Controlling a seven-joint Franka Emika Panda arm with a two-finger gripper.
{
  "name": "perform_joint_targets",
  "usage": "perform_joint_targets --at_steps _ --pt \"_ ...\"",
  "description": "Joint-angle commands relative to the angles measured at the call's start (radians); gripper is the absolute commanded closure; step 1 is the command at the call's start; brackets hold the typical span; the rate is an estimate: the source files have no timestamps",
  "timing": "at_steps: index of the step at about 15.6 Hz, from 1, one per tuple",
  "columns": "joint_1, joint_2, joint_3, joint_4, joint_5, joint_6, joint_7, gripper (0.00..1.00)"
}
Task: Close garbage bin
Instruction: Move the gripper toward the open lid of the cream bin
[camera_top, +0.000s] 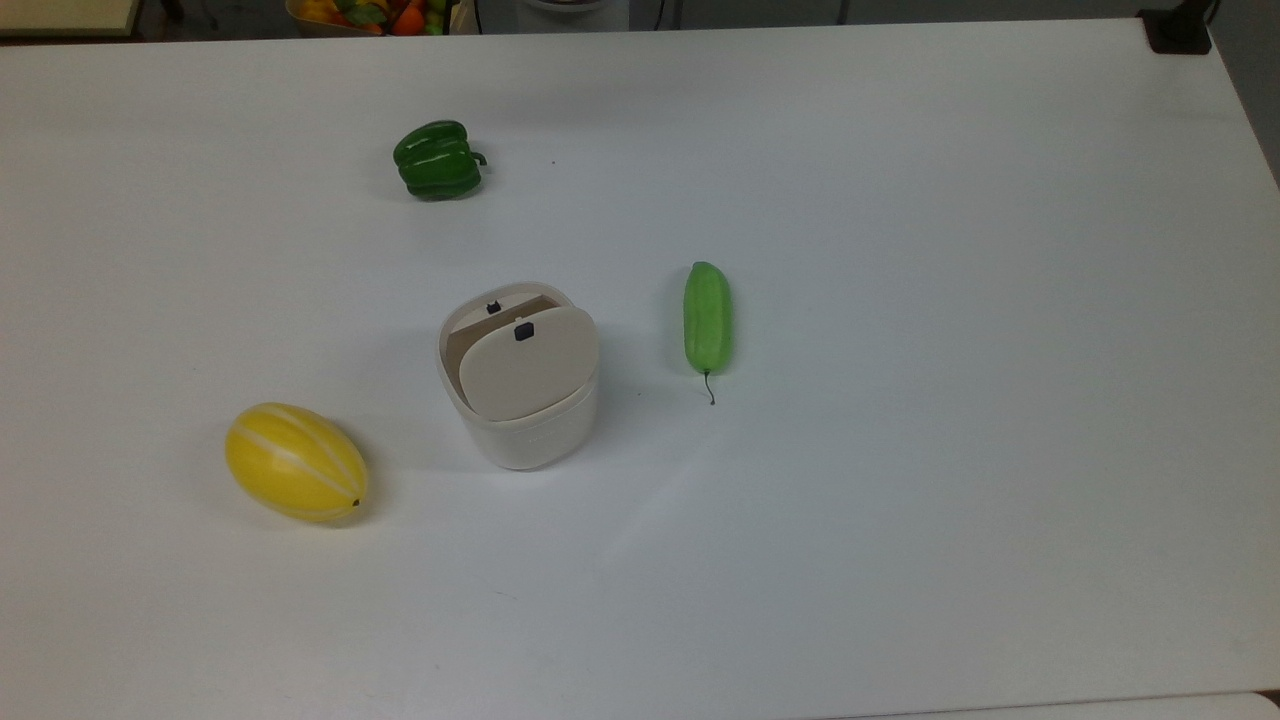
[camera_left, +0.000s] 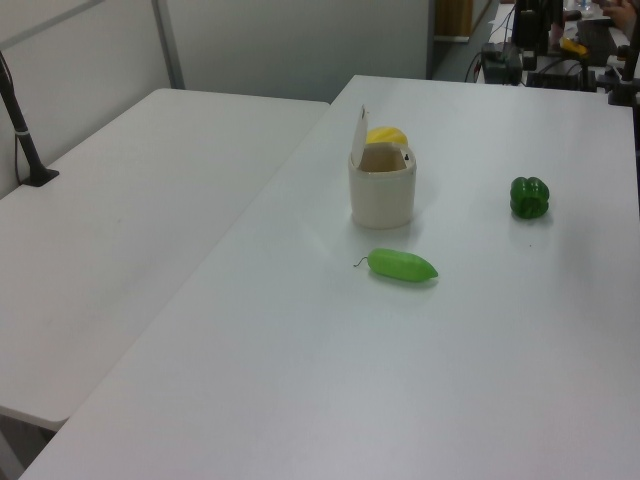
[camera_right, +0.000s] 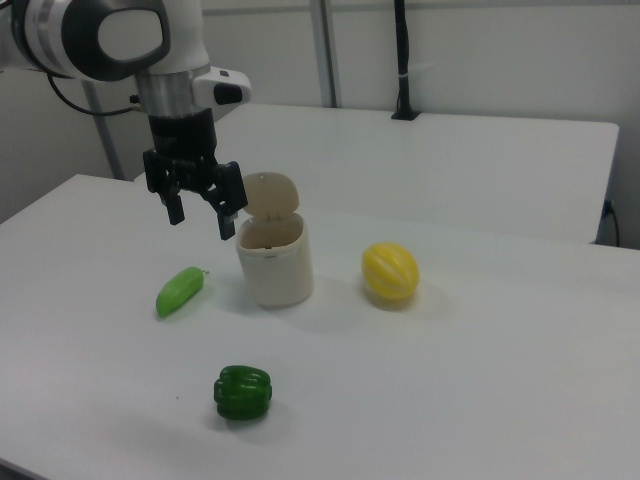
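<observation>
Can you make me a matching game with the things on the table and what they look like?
Things:
1. garbage bin
2. melon
3. bell pepper
4. cucumber

Looks:
A. long and light green, with a thin dark stem
B. cream-white, lid standing open
C. yellow with pale stripes
D. dark green, shiny and lumpy

Pairs: 1-B, 2-C, 3-D, 4-A
</observation>
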Motion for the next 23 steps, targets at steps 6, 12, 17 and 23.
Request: perform_joint_targets --at_steps 6,12,17,23 --pt "0.043 0.085 -0.098 0.033 0.04 0.042 0.01 0.0" --pt "0.042 0.091 -0.098 0.03 0.107 0.12 0.007 0.0" --pt "0.042 0.103 -0.098 0.03 0.109 0.151 0.013 0.0" --pt "0.044 0.106 -0.098 0.035 0.109 0.157 -0.007 0.26"
